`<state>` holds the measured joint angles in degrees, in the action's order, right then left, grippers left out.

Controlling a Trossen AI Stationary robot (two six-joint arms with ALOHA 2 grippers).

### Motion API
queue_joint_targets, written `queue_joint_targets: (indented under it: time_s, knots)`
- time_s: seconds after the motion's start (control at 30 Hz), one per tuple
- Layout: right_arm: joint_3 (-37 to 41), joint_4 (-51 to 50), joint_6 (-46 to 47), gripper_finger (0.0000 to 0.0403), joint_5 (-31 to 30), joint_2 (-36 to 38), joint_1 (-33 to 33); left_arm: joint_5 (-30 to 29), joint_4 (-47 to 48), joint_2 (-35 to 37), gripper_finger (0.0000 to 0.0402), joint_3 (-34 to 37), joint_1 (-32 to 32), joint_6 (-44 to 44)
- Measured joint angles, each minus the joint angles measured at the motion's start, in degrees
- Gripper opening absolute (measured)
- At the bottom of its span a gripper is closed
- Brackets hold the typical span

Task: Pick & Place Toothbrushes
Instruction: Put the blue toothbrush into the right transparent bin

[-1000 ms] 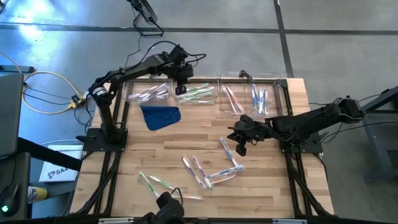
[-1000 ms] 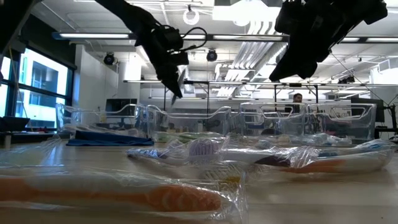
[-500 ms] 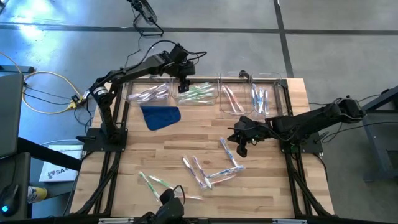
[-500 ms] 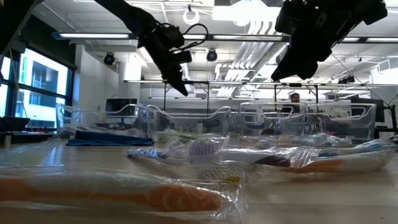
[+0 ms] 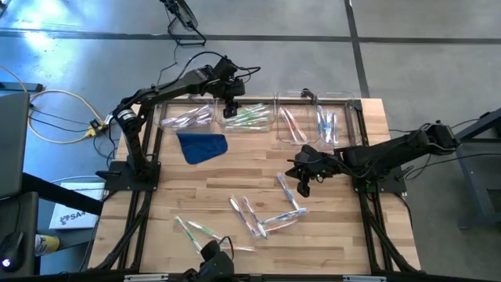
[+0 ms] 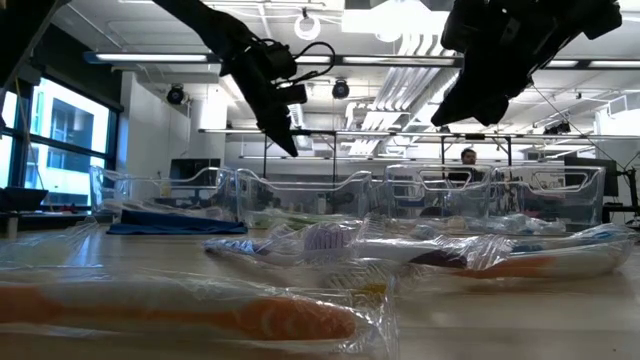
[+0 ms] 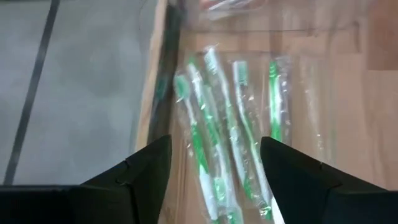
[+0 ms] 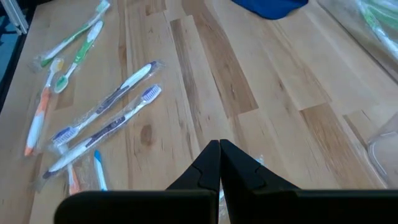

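The left pincer hangs above the second clear bin from the left in the row at the table's far edge. Its fingers are spread wide and hold nothing. Directly below it, inside that bin, lie the green toothbrushes, several wrapped sticks side by side (the wrapping glints in the left wrist view).

The right pincer is over the middle-right part of the table, its fingers pressed together and empty. A blue toothbrush lies on the table just beside it.

Bin contents, left to right in the high view:
- first bin: whitish toothbrushes
- second bin: the green ones
- third bin: pink toothbrushes
- fourth bin: blue toothbrushes

A blue cloth lies on the table just in front of the first bin.

Loose toothbrushes remain on the table. A cluster of wrapped sticks lies in the near middle, and a green pair lies near the front left edge. The right wrist view shows purple-and-white ones side by side, with green ones and an orange one well apart from them.

In the low view, wrapped toothbrushes lie close to the camera, and the bins stand in a row behind them.
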<state>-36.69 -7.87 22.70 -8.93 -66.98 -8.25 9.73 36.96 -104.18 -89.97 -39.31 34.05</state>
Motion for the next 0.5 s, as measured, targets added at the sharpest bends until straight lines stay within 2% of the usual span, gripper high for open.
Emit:
queue_joint_targets:
  time_s: [0.17,0.33,0.5]
  knots:
    - [0.0,1.8,0.0,0.0002,-0.1,0.0,0.0,-1.1,-1.7,0.4,0.0241,0.0,3.1,2.8]
    - [0.0,3.9,0.0,0.0002,-0.1,0.0,0.0,-8.5,-4.6,2.7,0.0241,0.5,8.4,5.3]
    - [0.0,3.9,2.0,0.0002,-0.1,0.0,0.0,-10.6,-14.7,9.1,0.0241,7.5,12.7,5.9]
